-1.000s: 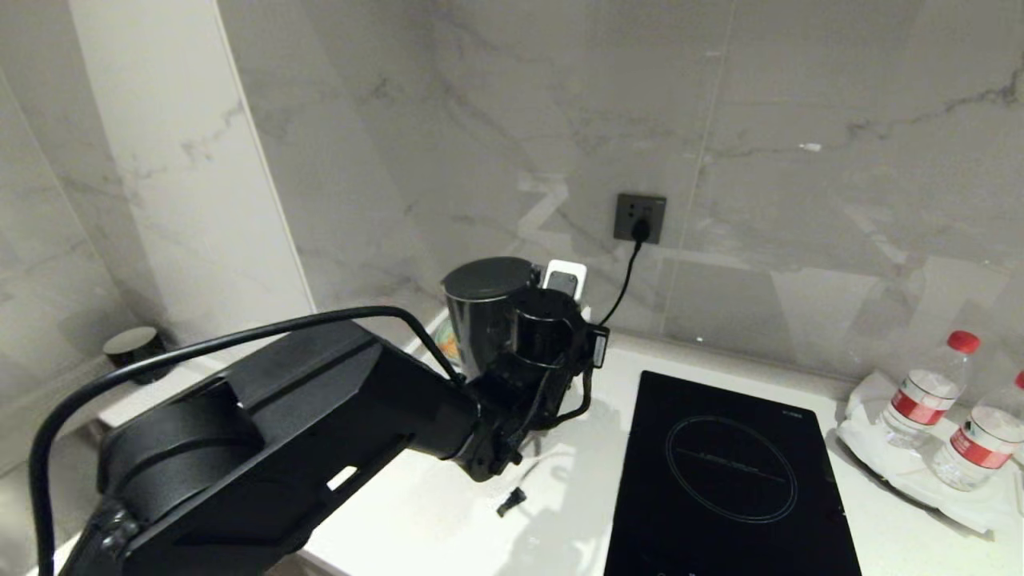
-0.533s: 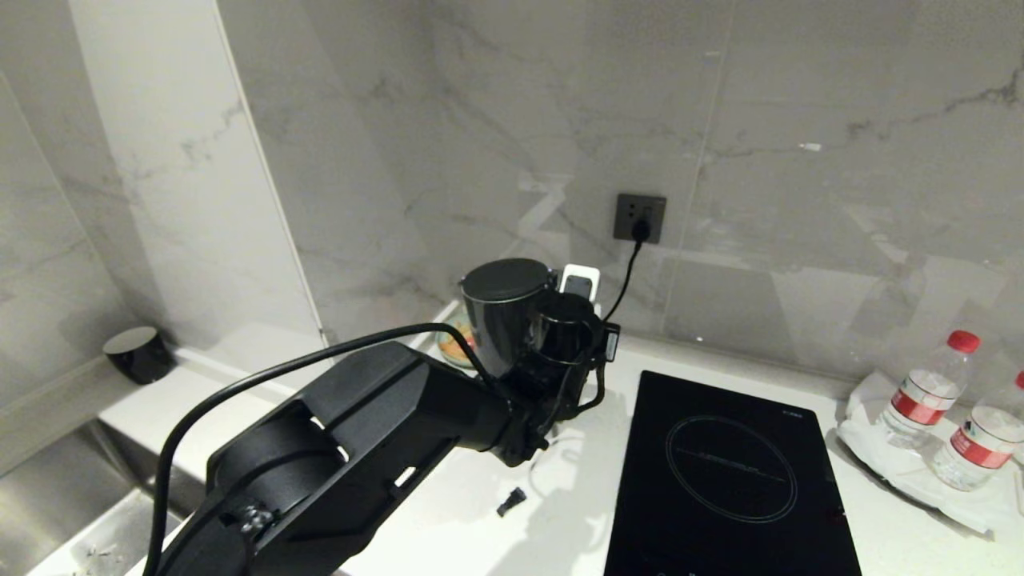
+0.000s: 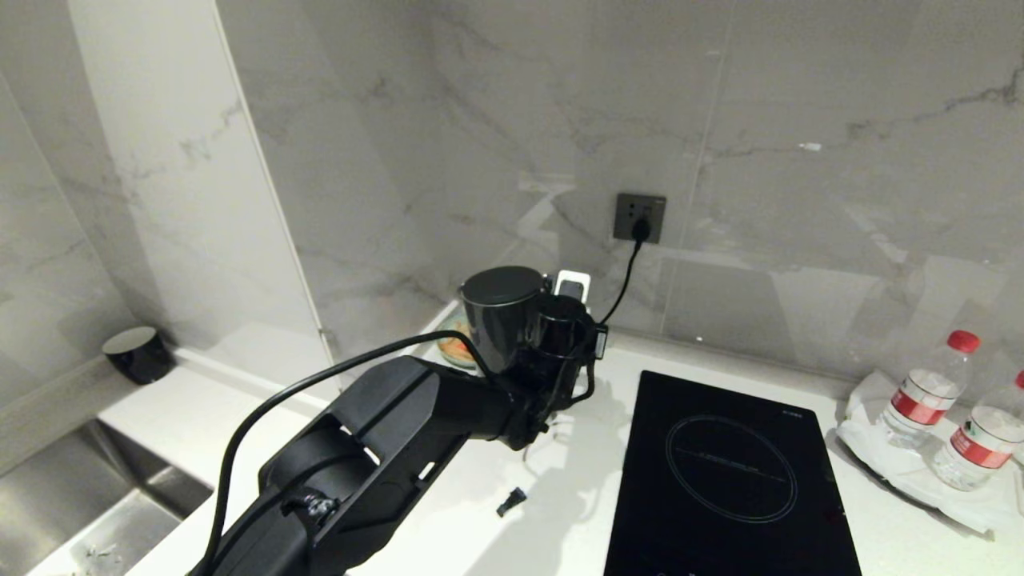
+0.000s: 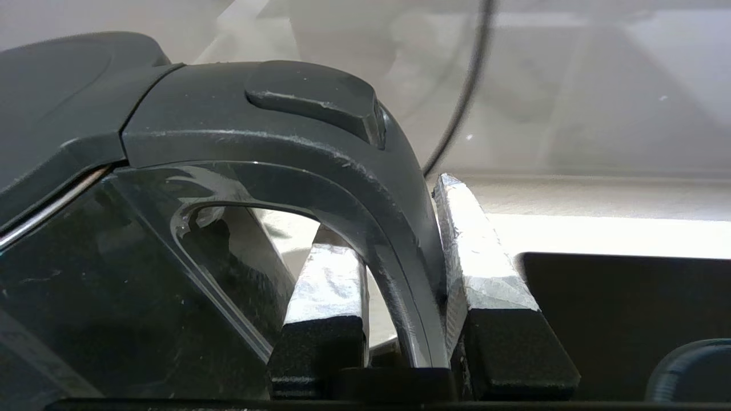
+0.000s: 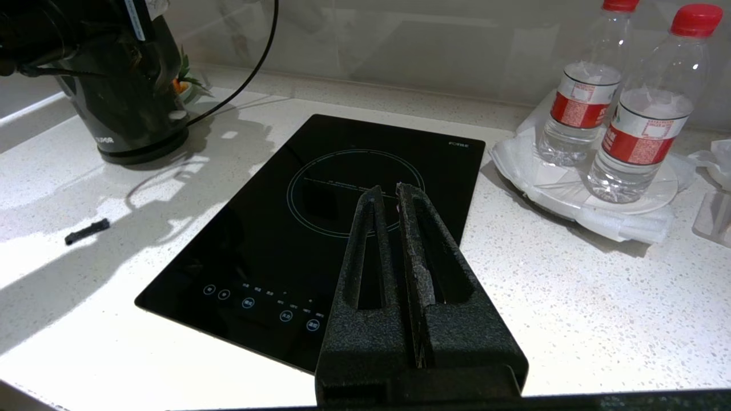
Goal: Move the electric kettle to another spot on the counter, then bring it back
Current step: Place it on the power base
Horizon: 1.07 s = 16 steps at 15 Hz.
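We found the left gripper (image 4: pixel 394 274) clamped on the electric kettle's (image 3: pixel 498 320) loop handle (image 4: pixel 365 188); kettle upright at the worktop's (image 3: pixel 560 480) back corner, left of the cooktop (image 3: pixel 728 472). Right gripper (image 5: pixel 385 200) closed, empty, above the cooktop, farther off.

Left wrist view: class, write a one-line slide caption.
Left gripper fingers clamp the kettle handle, with the counter behind.
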Available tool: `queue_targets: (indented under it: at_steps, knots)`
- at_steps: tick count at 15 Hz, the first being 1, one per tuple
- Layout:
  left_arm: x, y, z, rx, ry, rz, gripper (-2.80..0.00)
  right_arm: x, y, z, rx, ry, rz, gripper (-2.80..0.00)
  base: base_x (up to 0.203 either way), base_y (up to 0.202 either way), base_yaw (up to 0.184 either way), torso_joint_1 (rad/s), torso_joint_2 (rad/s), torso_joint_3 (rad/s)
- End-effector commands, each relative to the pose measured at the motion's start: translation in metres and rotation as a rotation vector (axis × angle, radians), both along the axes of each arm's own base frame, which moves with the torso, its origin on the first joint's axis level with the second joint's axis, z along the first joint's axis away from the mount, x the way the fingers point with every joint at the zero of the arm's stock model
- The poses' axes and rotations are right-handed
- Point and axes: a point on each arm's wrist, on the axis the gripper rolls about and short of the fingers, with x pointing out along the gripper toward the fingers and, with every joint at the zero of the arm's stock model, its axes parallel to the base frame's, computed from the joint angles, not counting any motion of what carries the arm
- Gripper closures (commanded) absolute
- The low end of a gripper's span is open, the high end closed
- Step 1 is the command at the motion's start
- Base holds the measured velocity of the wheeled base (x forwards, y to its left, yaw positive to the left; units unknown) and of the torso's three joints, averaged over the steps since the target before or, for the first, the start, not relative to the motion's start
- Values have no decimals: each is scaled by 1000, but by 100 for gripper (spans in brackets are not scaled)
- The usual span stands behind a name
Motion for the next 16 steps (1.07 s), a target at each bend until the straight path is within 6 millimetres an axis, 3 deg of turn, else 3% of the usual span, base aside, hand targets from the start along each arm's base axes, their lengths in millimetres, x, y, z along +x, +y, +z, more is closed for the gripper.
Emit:
queue_targets:
  at_steps: [1,6,16]
  knots:
    - [11,11,-8,9,8,30,0,0,0,0,-1,2,0,0,0,0,0,0,0,0]
    - [21,23,-12,13,14,42,0,0,0,0,-1,1,0,0,0,0,0,0,0,0]
    - [6,2,-16,31,38,-30,0,0,0,0,-1,2,0,0,0,0,0,0,0,0]
